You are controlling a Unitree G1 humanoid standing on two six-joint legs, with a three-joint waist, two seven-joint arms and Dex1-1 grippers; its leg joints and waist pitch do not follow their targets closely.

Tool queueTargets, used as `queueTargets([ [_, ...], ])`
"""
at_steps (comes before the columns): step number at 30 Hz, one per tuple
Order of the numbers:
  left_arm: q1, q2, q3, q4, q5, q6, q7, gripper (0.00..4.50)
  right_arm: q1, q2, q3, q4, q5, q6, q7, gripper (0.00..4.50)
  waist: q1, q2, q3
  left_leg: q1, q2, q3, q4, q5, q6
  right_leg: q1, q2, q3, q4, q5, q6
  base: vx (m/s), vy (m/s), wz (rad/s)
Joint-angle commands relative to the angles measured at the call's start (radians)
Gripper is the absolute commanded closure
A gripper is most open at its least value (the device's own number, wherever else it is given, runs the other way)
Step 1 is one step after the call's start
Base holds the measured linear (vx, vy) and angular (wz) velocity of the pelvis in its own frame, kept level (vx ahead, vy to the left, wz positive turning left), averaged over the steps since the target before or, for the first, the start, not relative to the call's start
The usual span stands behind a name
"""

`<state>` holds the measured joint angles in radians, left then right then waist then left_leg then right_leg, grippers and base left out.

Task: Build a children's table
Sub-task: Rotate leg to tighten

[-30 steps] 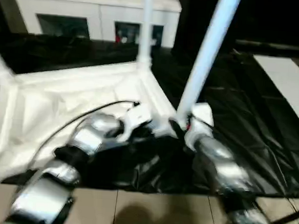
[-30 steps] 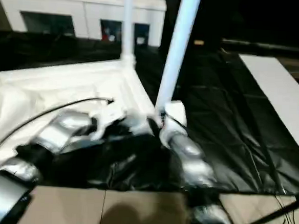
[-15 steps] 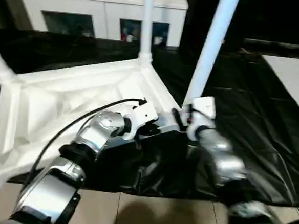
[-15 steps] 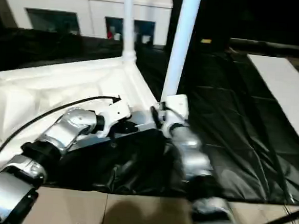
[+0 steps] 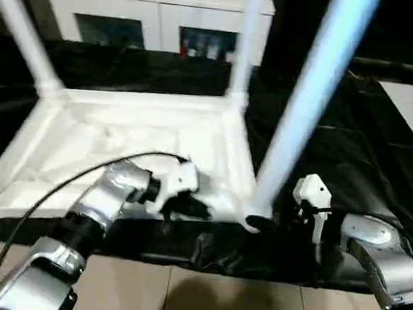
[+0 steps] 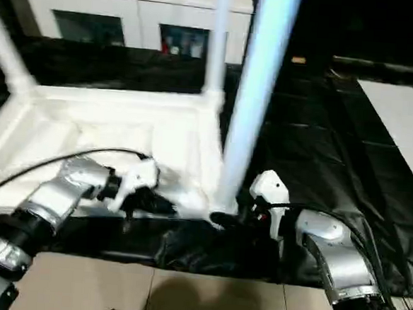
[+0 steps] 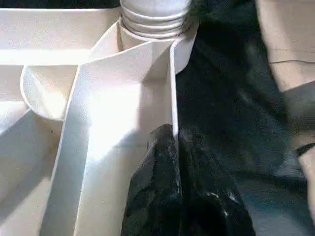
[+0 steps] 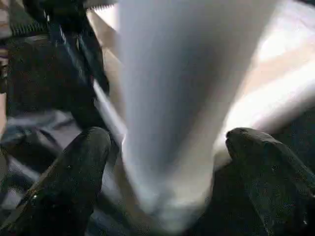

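The tabletop (image 5: 123, 135) lies underside up on the black-draped work table (image 5: 375, 174), with four legs standing in its corner sockets at about ten, one, five and eight o'clock. The left gripper (image 7: 175, 147) is pinched tight on the thin rim wall beside the five o'clock socket. The right gripper (image 8: 167, 162), fingers (image 8: 74, 172) spread wide, straddles the nearest leg (image 5: 301, 119) at its base without clamping it.

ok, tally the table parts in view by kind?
Tabletop: 1
Legs standing in corner sockets: 4, far left, far right, near right, near left
Total: 5 parts
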<state>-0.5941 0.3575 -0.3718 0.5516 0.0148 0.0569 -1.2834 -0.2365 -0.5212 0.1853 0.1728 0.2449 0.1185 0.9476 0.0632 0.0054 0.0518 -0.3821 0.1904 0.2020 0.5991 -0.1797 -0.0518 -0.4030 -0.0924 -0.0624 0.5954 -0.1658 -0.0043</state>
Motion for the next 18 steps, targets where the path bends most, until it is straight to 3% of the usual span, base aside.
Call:
queueTargets([
  [1, -0.001, -0.004, -0.021, -0.022, 0.003, -0.003, -0.018, 4.5, -0.007, -0.004, 0.008, 0.0, -0.007, -0.008, 0.012, 0.35, -0.003, -0.006, -0.055, 0.037, 0.048, -0.02, -0.081, -0.348, 0.026, 0.024, -0.055, 0.044, -0.088, -0.387, -0.202, 0.0, 0.0, 0.0],
  [5, 0.007, 0.009, -0.015, -0.047, 0.006, 0.012, -0.02, 4.5, -0.025, -0.005, 0.024, 0.04, -0.042, -0.02, 0.026, 0.35, -0.007, -0.01, -0.058, 0.021, 0.046, -0.026, -0.085, -0.321, 0.024, 0.036, -0.057, 0.042, -0.081, -0.376, -0.183, 0.0, 0.0, 0.0],
  [9, 0.009, 0.013, -0.013, -0.052, 0.007, 0.017, -0.016, 4.5, -0.027, -0.011, 0.034, 0.056, -0.066, -0.039, 0.029, 0.35, -0.006, -0.01, -0.062, 0.02, 0.045, -0.023, -0.08, -0.275, 0.039, 0.037, -0.056, 0.043, -0.076, -0.312, -0.197, 0.0, 0.0, 0.0],
  [10, 0.009, 0.014, -0.014, -0.052, 0.007, 0.017, -0.013, 4.5, -0.027, -0.013, 0.034, 0.058, -0.068, -0.042, 0.029, 0.6, -0.006, -0.009, -0.063, 0.019, 0.045, -0.023, -0.079, -0.263, 0.045, 0.038, -0.056, 0.043, -0.074, -0.297, -0.201, 0.0, 0.0, 0.0],
  [13, 0.009, 0.015, -0.015, -0.05, 0.008, 0.018, -0.008, 4.5, -0.029, -0.012, 0.024, 0.066, -0.061, -0.039, 0.025, 0.71, -0.006, -0.009, -0.064, 0.018, 0.044, -0.022, -0.078, -0.248, 0.054, 0.04, -0.054, 0.041, -0.071, -0.269, -0.211, 0.0, 0.0, 0.0],
  [18, 0.012, 0.017, -0.017, -0.053, 0.008, 0.022, -0.007, 4.5, -0.03, 0.004, 0.004, 0.079, -0.046, -0.036, 0.041, 1.07, -0.007, -0.008, -0.061, 0.019, 0.044, -0.023, -0.079, -0.279, 0.049, 0.039, -0.056, 0.041, -0.076, -0.32, -0.203, 0.0, 0.0, 0.0],
])
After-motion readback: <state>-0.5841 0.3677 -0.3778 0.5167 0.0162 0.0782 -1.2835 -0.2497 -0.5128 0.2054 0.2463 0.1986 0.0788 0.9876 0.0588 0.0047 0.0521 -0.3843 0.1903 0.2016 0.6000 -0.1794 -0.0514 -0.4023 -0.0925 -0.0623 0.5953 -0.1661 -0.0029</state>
